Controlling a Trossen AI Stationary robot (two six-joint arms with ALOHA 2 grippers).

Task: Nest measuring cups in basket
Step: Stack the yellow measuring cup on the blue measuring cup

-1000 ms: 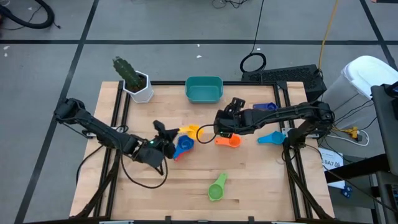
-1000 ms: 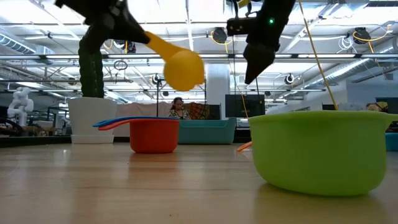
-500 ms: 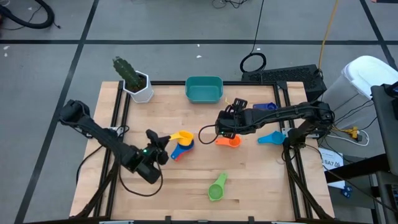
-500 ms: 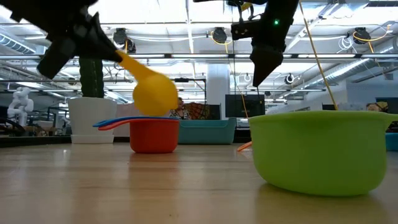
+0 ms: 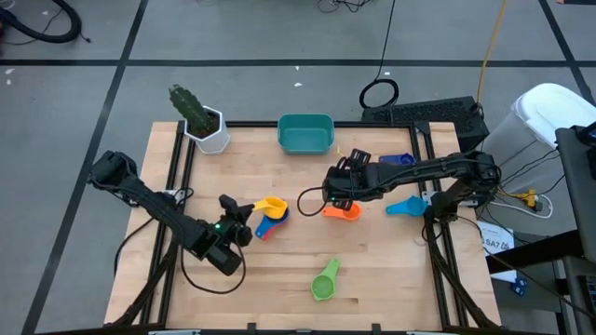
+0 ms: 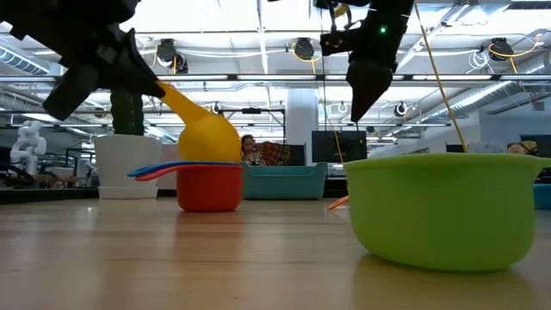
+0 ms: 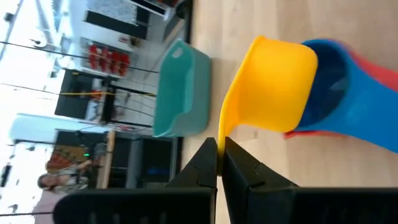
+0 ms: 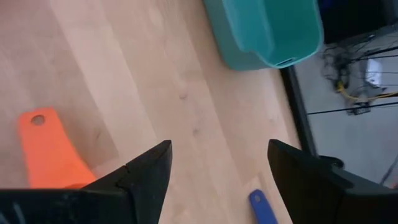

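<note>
Even overhead light is cast with soft shadows, the ceiling is blown out, and the green cup is blurred.

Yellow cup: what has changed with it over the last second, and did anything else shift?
The left gripper, shut on the yellow cup by its handle, carried it down and toward the left arm's side until it sat over the stacked blue cup and red cup. The right gripper stayed open above the orange cup.

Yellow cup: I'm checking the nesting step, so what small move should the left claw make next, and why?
Probably lower it a little and release. The left claw is shut on the yellow cup by its handle, its bowl tilted just over the blue cup stacked in the red cup.
</note>
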